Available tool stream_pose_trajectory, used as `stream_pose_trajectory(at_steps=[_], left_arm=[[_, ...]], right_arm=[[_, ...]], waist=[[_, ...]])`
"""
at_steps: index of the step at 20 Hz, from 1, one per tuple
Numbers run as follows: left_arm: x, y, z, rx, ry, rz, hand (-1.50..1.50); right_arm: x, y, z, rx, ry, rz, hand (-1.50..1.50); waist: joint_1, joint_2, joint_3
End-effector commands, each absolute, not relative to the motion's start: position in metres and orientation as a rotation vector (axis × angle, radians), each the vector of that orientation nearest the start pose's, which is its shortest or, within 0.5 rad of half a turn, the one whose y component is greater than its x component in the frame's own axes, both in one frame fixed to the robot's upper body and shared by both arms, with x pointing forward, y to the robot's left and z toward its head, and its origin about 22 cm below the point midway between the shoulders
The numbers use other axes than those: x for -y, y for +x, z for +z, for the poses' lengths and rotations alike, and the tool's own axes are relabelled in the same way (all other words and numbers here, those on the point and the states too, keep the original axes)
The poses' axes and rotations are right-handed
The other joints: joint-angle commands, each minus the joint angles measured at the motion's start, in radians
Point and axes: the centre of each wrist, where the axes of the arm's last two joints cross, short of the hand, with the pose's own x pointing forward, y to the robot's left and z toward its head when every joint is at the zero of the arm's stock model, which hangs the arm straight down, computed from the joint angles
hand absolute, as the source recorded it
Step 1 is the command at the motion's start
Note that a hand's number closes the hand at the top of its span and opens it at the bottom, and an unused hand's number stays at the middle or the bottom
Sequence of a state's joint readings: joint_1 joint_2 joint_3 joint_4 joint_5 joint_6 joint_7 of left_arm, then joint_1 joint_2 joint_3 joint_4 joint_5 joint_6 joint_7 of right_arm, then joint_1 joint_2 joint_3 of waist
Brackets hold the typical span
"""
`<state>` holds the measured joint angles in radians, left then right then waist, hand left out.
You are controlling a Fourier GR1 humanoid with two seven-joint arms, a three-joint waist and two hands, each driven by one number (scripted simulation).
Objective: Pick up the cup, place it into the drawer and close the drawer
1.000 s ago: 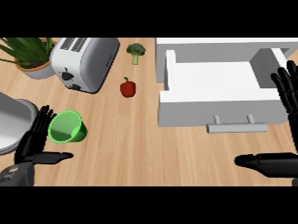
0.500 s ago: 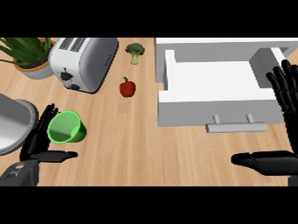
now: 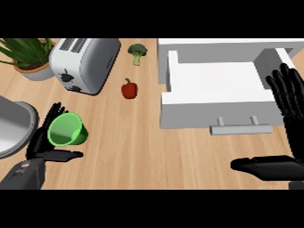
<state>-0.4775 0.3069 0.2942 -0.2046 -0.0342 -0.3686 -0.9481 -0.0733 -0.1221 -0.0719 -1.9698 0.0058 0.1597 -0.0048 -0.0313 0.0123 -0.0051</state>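
**Head view: left hand at the cup, drawer standing open**

My left hand (image 3: 46, 144) is open around the green cup (image 3: 67, 130): fingers straight along its far left side, thumb stretched out beneath it. Nothing has curled round it, so I judge the cup is bracketed, not yet gripped. It stands upright on the wooden counter (image 3: 128, 147), mouth up, well apart from the drawer.

My right hand (image 3: 299, 129) rests open at the view's right edge, fingers up, thumb out to its left, holding nothing.

The white drawer (image 3: 210, 84) lies ahead and left of my right hand, pulled out with its handle (image 3: 241, 129) toward me; that leaves the cavity ready to receive the cup.

Beyond my left hand stand a toaster (image 3: 85, 62) and a potted plant (image 3: 26, 55); a red pepper (image 3: 129, 89) and broccoli (image 3: 137, 52) lie between cup and drawer, a possible obstruction to the carry. A grey pot (image 3: 3, 129) sits just left of my left hand.
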Motion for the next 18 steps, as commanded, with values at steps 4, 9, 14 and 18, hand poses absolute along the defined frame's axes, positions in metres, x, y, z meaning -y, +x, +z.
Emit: stream_pose_trajectory(at_steps=[4,9,14,18], left_arm=[[-0.338,0.271,-0.131,1.756,-0.38,0.068,-1.5],[-0.322,0.277,-0.132,1.753,-0.48,0.072,1.5],[-0.317,0.275,-0.135,1.722,-0.593,0.119,1.5],[-0.298,0.275,-0.141,1.815,-0.501,0.234,1.5]], right_arm=[[0.259,0.235,0.106,2.019,-0.015,0.24,-1.5],[0.262,0.243,0.111,2.021,-0.02,0.242,-1.5],[0.26,0.245,0.104,2.022,-0.035,0.26,-1.5],[0.259,0.244,0.113,2.008,-0.055,0.251,-1.5]], waist=[[0.002,0.0,0.0],[0.008,-0.001,0.001],[0.007,0.002,0.0],[0.016,-0.004,0.001]])
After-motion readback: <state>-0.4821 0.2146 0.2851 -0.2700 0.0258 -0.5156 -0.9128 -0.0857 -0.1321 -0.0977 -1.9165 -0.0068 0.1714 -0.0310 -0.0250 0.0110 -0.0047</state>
